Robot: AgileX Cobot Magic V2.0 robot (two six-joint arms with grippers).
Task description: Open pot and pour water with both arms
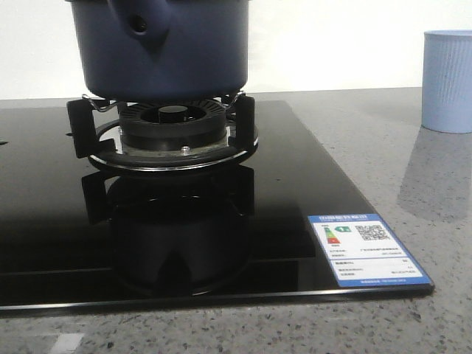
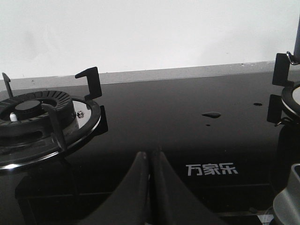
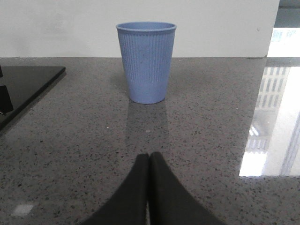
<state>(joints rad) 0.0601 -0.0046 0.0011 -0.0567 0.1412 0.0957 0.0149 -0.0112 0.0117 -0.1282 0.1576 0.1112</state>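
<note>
The dark navy pot [image 1: 158, 48] sits on the burner grate [image 1: 171, 133] of the black glass stove; its top is cut off by the front view, so no lid shows. A handle bracket with a round hole [image 1: 138, 26] faces the camera. Neither arm appears in the front view. My left gripper [image 2: 150, 155] is shut and empty, low over the stove glass between the two burners. In the right wrist view my right gripper [image 3: 149, 157] is shut and empty over the speckled counter, pointing at the pale blue ribbed cup [image 3: 146, 61] a short way ahead.
The pale blue cup [image 1: 448, 80] stands on the grey counter right of the stove. A second, bare burner [image 2: 35, 119] lies beside the left gripper. Small water drops [image 2: 211, 115] sit on the glass. A blue energy label [image 1: 366, 249] marks the stove's near right corner.
</note>
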